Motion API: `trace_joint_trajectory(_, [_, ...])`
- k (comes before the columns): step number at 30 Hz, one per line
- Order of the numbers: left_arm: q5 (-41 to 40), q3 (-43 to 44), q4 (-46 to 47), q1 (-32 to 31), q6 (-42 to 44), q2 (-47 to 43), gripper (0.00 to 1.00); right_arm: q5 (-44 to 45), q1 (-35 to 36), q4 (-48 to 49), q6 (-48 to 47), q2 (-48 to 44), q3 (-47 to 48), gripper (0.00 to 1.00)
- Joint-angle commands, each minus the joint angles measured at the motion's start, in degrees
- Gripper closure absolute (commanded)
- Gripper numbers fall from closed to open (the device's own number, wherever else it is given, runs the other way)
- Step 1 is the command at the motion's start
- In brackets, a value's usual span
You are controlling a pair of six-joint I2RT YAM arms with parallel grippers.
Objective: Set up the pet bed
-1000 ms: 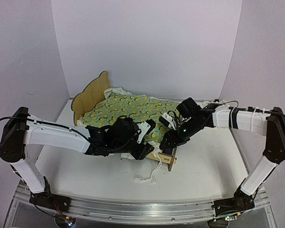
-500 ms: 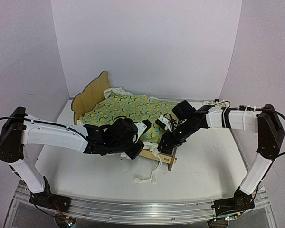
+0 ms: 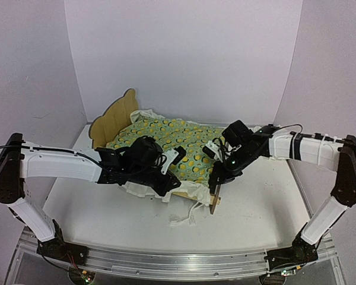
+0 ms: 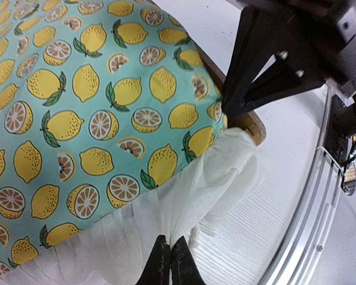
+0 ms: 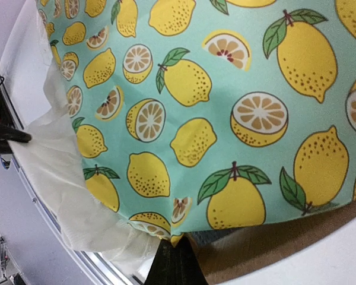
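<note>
A: Where's the pet bed (image 3: 113,119)?
B: Middle of the table (image 3: 107,217), toward the back left. A lemon blanket (image 3: 166,136) is draped over it.
A: And the left gripper (image 4: 170,264)?
B: Fingers pressed together, pinching the blanket's white ruffle on the near side.
A: The right gripper (image 5: 173,261)?
B: Same. Tips together on the blanket hem by the footboard (image 3: 214,199).
</note>
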Motion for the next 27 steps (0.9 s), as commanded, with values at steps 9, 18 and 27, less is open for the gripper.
trace_joint_trajectory(9, [5.6, 5.2, -2.7, 1.2, -3.9, 7.4, 1.0, 5.5, -0.2, -10.7, -1.3, -5.8, 1.1, 1.0])
trace_joint_trajectory(18, [-1.8, 10.5, -4.4, 2.6, -3.1, 8.8, 1.0, 10.3, -0.2, -7.7, 5.1, -5.3, 3.4, 0.69])
trace_joint_trajectory(27, [-10.8, 6.5, -6.7, 1.9, -7.2, 2.7, 0.48, 4.4, 5.8, -7.9, 7.4, -20.0, -7.9, 0.44])
